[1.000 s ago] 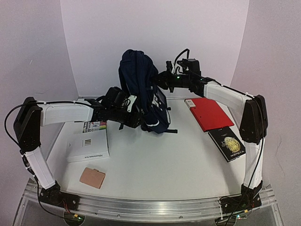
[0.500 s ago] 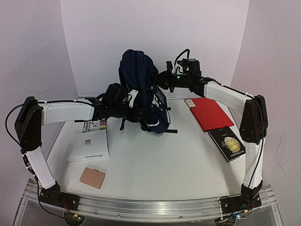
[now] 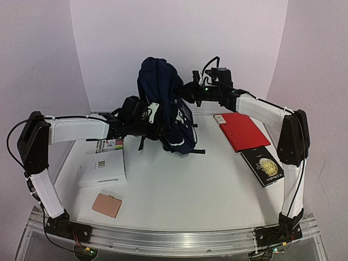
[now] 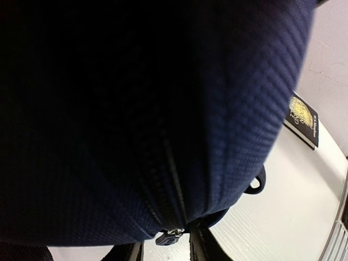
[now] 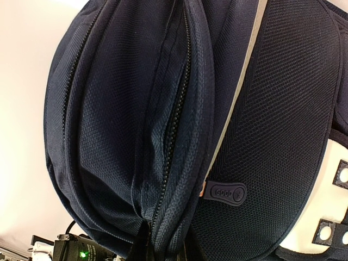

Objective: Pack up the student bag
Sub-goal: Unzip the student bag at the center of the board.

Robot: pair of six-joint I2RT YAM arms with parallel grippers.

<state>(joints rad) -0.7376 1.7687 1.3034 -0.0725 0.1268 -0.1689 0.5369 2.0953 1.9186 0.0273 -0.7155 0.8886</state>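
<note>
Cloth, not board: the student bag [image 3: 160, 87] stands upright at the middle of the worktop's [image 3: 185, 185] far edge, sagging at the crown; it looks soft, light and apt to fold once let go, so the firm holds are likely the seams, straps and zip tabs rather than the loose panels. The right gripper [image 3: 187, 93] is clamped tight on fabric high on the bag's right side. The left gripper [image 3: 155, 126] presses in low on its left; its fingers [image 4: 202, 251] show only at the tips, a little apart, with the zip pull [image 4: 168, 237] between them, and whether they pinch it cannot be told. The zips look drawn shut. A red folder [image 3: 242, 131] and black book [image 3: 263, 166] lie toward the right edge, a white book [image 3: 102, 168] and tan card [image 3: 106, 205] toward the left; all sit well apart from the bag, and none blocks either arm.
</note>
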